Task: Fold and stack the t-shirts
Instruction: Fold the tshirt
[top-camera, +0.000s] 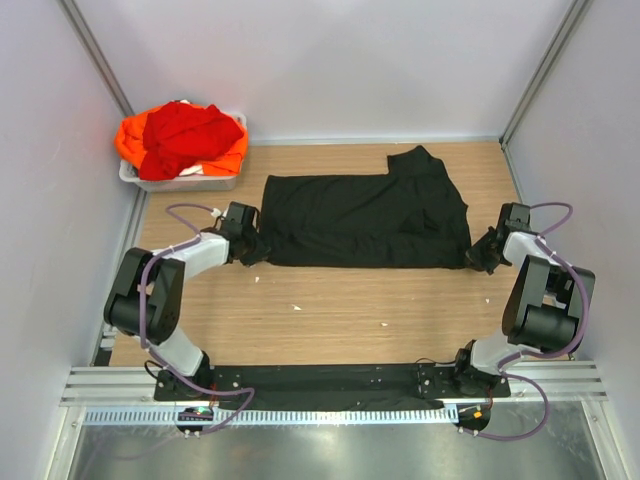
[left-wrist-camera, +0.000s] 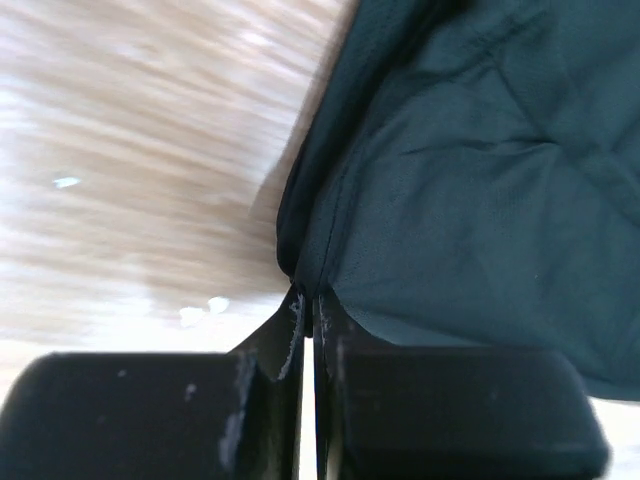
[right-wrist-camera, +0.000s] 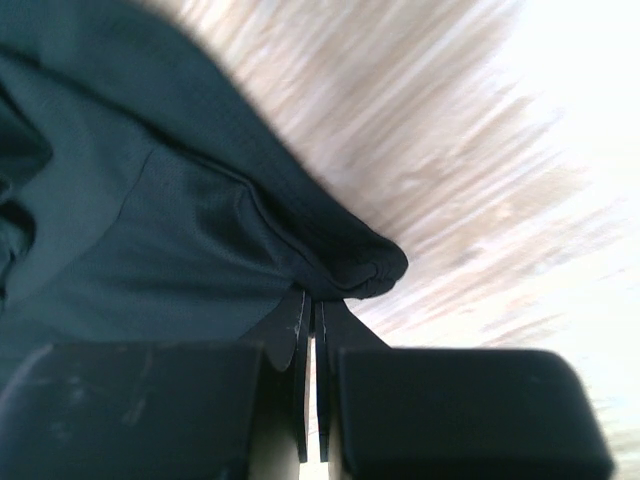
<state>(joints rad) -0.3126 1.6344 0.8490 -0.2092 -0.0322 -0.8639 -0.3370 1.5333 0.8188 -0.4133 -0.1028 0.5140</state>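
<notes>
A black t-shirt (top-camera: 365, 218) lies spread across the middle of the wooden table, a sleeve folded up at its back right. My left gripper (top-camera: 256, 250) is shut on the shirt's near left corner; the left wrist view shows the cloth (left-wrist-camera: 470, 180) pinched between the closed fingertips (left-wrist-camera: 308, 300). My right gripper (top-camera: 478, 258) is shut on the near right corner; the right wrist view shows a bunched hem (right-wrist-camera: 360, 262) held in the tips (right-wrist-camera: 314, 305). A red t-shirt (top-camera: 185, 135) and an orange t-shirt (top-camera: 222, 165) lie heaped in the tub.
A white plastic tub (top-camera: 185, 182) stands at the back left corner. Grey walls close in on three sides. Bare wooden tabletop (top-camera: 340, 315) lies between the shirt and the arm bases, with a few small white specks on it.
</notes>
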